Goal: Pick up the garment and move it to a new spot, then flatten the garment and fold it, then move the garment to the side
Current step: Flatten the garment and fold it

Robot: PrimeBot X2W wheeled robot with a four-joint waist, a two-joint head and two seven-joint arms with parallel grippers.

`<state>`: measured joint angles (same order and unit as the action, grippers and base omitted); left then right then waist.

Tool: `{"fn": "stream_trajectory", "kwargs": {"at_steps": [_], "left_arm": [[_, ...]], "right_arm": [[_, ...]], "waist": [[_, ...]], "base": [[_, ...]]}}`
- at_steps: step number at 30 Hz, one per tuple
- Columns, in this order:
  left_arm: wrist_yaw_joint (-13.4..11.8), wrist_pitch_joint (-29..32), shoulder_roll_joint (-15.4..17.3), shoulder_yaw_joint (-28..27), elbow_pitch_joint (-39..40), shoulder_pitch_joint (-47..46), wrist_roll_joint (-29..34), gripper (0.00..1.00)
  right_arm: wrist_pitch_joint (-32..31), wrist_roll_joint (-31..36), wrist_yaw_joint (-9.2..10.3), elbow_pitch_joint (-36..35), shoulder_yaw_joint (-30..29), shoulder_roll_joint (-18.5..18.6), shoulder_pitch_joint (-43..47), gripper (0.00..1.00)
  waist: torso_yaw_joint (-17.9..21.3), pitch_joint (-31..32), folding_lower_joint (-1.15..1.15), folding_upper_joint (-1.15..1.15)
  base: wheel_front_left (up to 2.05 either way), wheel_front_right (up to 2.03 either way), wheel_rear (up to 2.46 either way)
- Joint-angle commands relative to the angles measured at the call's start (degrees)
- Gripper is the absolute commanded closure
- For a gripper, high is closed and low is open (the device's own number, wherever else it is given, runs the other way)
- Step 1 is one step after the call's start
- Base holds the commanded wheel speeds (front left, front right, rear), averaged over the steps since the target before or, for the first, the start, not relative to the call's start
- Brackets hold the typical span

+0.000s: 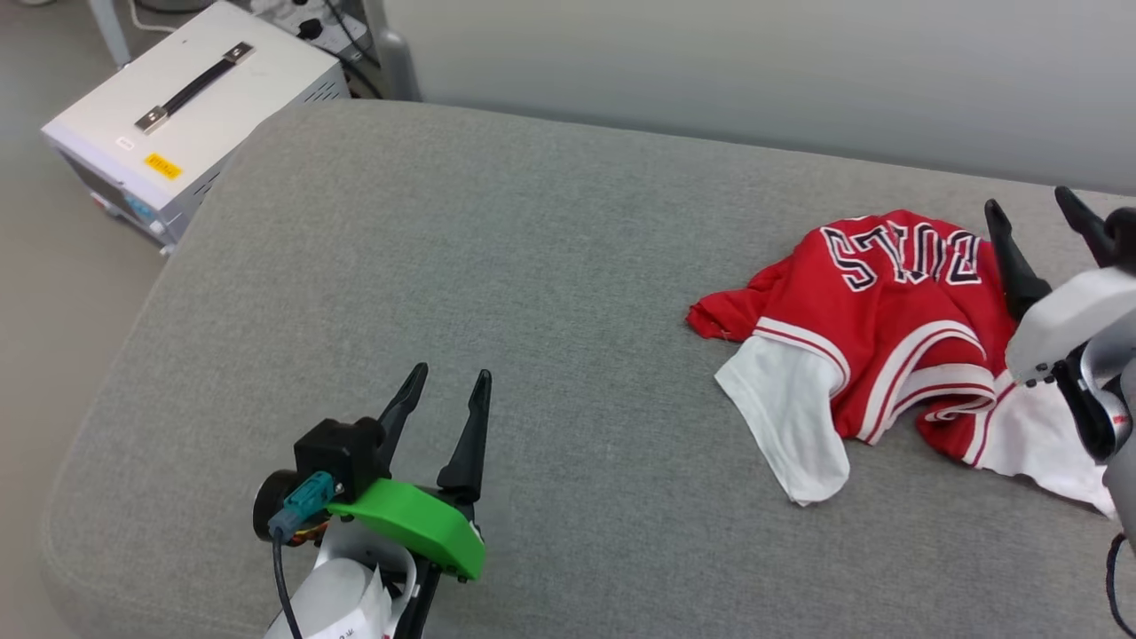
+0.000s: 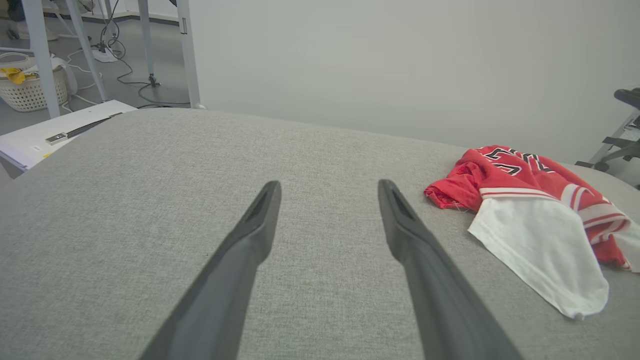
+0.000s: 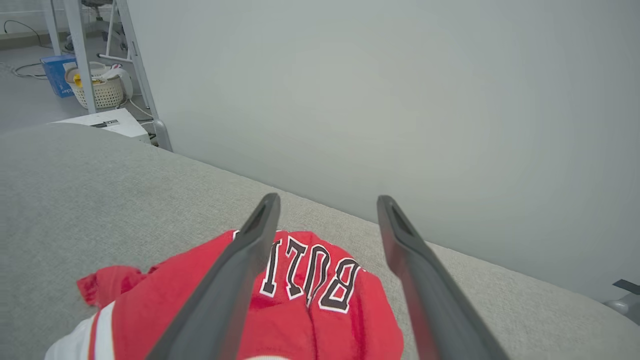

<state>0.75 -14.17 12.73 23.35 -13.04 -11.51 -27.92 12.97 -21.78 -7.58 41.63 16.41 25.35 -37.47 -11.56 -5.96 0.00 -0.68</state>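
Red cloth with white sleeves, the garment [image 1: 887, 328], is seen crumpled on the grey upholstered cushion [image 1: 532, 266]. It lies beneath the fingers of the right gripper [image 1: 1029, 201], which are spread wide with nothing clamped; the black lettering is framed between them in the right wrist view. The left gripper [image 1: 451, 373] is likewise held wide and empty over bare cushion, with the garment well apart, to the right of its fingers.

The garment [image 1: 887, 328], a red white-sleeved jersey, lies crumpled, lettering up, toward the grey cushion's [image 1: 532, 311] right end
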Motion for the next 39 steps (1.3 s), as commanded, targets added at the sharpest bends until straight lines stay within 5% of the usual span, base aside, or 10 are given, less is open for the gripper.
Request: {"fn": "stream_trajectory", "kwargs": {"at_steps": [1,14,25,39], "left_arm": [[0.05,-0.47,-0.3,-0.41,0.4,0.96,-0.65,0.0],[1.45,-0.81,-3.7,-2.54,2.6,5.99,0.6,0.0],[3.28,0.3,-4.59,-2.31,0.73,5.15,2.83,0.0],[1.44,29.72,-6.04,3.8,-9.17,-13.44,3.6,0.0]], "right_arm": [[0.78,0.44,0.09,-1.87,-1.69,-0.67,2.73,0.0],[1.92,8.93,0.09,-29.07,-18.43,-13.22,29.11,0.0],[-1.39,12.34,0.09,-40.16,-21.82,-18.99,35.83,0.0],[-1.73,13.49,0.09,-42.66,-20.67,-20.79,33.61,0.0]], "waist": [[4.22,3.76,0.0,0.68],[9.35,5.62,0.0,0.68],[12.6,3.15,0.0,0.68],[17.87,-5.04,0.0,0.68]], "base": [[0.0,0.0,0.0],[0.0,0.0,0.0],[0.0,0.0,0.0],[0.0,0.0,0.0]]}}
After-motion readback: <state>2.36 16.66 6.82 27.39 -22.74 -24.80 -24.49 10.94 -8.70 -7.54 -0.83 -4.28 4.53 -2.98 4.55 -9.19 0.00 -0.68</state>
